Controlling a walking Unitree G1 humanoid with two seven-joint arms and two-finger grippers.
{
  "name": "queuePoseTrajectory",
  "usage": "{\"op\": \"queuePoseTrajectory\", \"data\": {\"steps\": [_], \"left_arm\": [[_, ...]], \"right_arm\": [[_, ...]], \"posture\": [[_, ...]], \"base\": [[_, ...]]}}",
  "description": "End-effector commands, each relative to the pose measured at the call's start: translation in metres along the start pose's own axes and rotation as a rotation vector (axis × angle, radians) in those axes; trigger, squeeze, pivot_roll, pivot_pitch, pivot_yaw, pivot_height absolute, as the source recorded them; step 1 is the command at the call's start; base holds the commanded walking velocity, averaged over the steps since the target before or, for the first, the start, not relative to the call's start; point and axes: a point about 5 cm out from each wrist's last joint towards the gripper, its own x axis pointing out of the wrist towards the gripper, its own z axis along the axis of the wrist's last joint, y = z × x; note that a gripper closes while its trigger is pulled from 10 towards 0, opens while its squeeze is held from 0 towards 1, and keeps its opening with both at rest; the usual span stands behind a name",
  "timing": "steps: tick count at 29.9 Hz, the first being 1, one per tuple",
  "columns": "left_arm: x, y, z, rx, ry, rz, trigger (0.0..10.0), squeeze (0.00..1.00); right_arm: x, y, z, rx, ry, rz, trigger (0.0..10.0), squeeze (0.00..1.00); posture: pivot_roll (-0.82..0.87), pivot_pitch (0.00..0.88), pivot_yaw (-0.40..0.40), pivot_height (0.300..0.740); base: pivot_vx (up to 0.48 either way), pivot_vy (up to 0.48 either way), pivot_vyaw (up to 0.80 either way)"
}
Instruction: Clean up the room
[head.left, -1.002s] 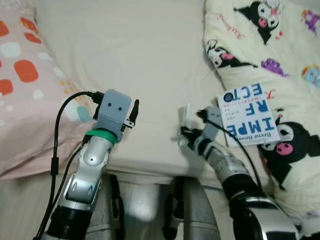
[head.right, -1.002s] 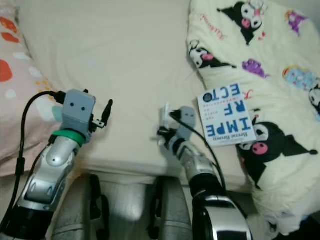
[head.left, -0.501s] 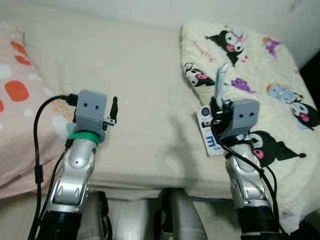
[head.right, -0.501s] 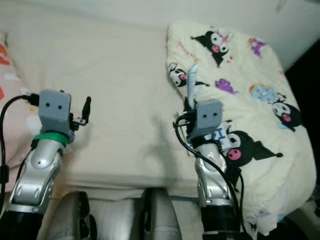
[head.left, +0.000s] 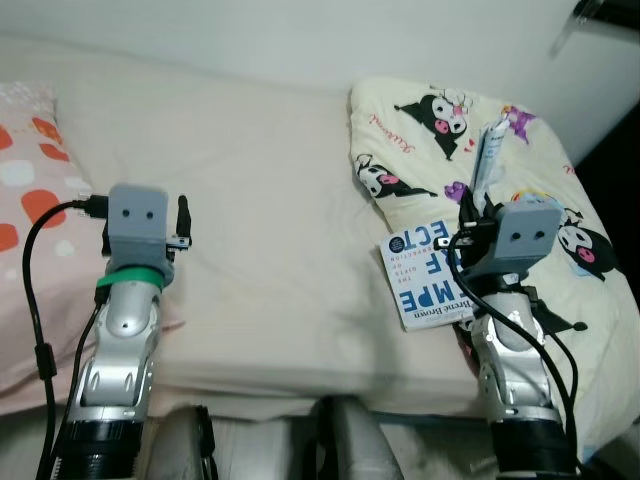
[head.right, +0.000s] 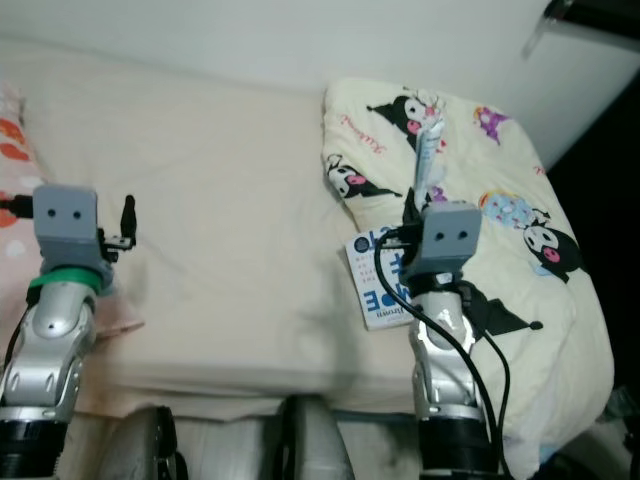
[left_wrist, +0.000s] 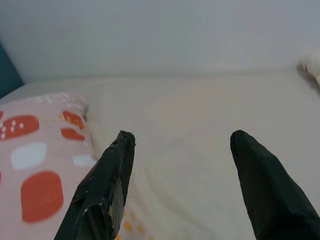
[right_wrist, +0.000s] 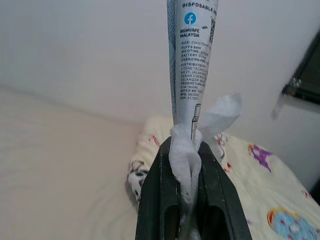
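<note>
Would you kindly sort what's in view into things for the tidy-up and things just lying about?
Job in hand:
- right gripper, shut on a wrapper and tissue
- book on the bed

Lying about:
- cartoon quilt
- spotted pillow
- left gripper, open, idle

We saw the pillow (left_wrist: 35, 165) left of our spread left fingers (left_wrist: 107, 185) and the bed (head.left: 270, 200) ahead of them. A wrapper (right_wrist: 192, 60) and tissue (right_wrist: 186, 150) stood clamped between our right fingers (right_wrist: 155, 200), the book (head.left: 425, 275) on the blanket (head.left: 440, 110) below.
</note>
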Motion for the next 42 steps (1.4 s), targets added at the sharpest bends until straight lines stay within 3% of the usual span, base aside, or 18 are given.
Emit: {"op": "queuePoseTrajectory", "data": {"steps": [1,6,13,31,42], "left_arm": [[0.005,-0.013,0.004,-0.018,-0.019,-0.022,10.0,0.0],[0.014,-0.029,0.016,-0.06,-0.049,-0.06,10.0,0.0],[0.013,-0.038,0.016,-0.065,-0.041,-0.096,10.0,0.0],[0.01,-0.044,0.014,-0.075,-0.043,-0.119,10.0,0.0],[0.009,-0.045,0.014,-0.073,-0.047,-0.131,10.0,0.0]], "right_arm": [[-0.001,-0.004,-0.003,-0.013,0.008,-0.017,10.0,0.0],[0.001,-0.004,-0.003,-0.024,0.011,-0.012,10.0,0.0],[-0.001,-0.005,-0.004,-0.051,0.022,-0.031,10.0,0.0],[0.004,0.017,-0.004,-0.049,0.022,-0.018,10.0,0.0],[0.01,0.035,-0.001,-0.022,0.019,-0.005,10.0,0.0]], "posture": [[-0.01,0.0,-0.115,0.68],[-0.02,0.0,-0.114,0.695],[-0.03,0.0,-0.102,0.72],[-0.01,0.0,-0.091,0.73],[-0.02,0.0,-0.083,0.73]], "base": [[0.0,0.0,0.0],[0.0,0.0,0.0],[0.0,0.0,0.0],[0.0,0.0,0.0],[-0.376,0.0,0.0]]}}
